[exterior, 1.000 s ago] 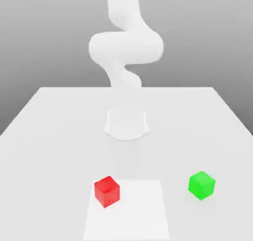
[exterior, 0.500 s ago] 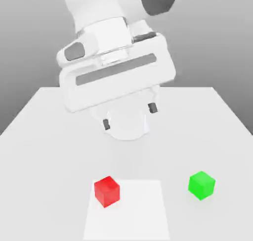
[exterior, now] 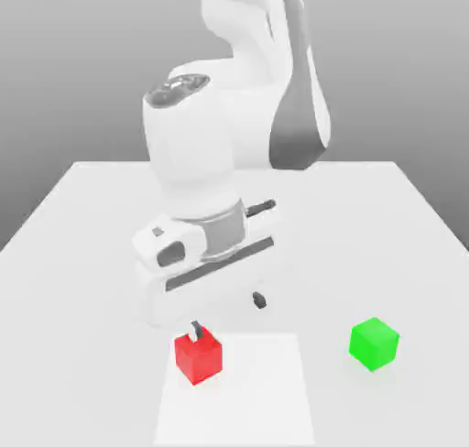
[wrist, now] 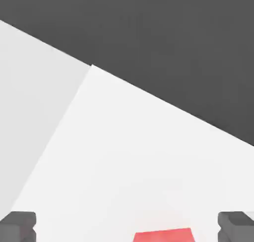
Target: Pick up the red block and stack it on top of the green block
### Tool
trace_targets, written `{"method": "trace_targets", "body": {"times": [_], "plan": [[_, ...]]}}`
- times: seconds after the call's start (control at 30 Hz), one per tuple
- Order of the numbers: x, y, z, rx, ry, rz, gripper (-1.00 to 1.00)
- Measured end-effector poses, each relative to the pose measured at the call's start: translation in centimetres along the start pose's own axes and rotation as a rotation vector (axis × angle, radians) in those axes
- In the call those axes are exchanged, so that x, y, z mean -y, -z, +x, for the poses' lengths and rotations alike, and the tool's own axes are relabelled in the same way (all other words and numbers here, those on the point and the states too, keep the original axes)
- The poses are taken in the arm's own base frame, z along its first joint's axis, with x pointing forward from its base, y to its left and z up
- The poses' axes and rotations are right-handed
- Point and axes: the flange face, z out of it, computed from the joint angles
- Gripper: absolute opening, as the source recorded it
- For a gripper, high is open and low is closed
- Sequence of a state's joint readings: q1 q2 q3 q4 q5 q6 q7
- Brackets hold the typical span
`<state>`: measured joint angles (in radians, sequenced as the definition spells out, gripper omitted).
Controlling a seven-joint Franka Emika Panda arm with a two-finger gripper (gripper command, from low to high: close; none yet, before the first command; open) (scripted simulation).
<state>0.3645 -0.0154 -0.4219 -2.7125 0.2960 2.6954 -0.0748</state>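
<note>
The end effector (exterior: 227, 314) hangs low over the tabletop (exterior: 82, 225) with its dark fingertips (exterior: 196, 329) spread wide, gripping nothing. One fingertip overlaps the top rear edge of the glossy red block (exterior: 199, 356), which sits on a paler square patch (exterior: 256, 390). The hand view cuts that block off. The green block (exterior: 374, 343) rests well apart, toward the exterior view's right.

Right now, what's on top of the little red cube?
Nothing rests on the small glossy red cube. The robot's open dark fingers hang just above it, one tip covering part of its back edge.
</note>
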Motion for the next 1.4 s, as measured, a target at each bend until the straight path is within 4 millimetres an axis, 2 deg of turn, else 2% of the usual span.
{"method": "trace_targets", "body": {"times": [0.2, 0.43, 0.57, 0.77, 1.1, 1.13, 1.33, 1.4], "plan": [[-1.9, -1.7, -2.0, 0.000, 0.097, -0.112, 0.00], [-4.2, -1.3, -1.2, -0.041, 0.072, -0.143, 0.00], [-2.8, -1.9, -1.0, -0.051, 0.113, -0.149, 0.00], [-3.2, -3.4, -0.8, -0.052, 0.112, -0.154, 0.00], [-3.8, -8.1, -2.0, -0.011, 0.103, -0.138, 0.00], [-3.8, -8.4, -2.1, -0.008, 0.101, -0.135, -1.00], [-3.8, -8.5, -2.1, -0.005, 0.101, -0.134, -1.00], [-3.7, -7.9, -1.9, -0.012, 0.103, -0.138, -1.00]]}}
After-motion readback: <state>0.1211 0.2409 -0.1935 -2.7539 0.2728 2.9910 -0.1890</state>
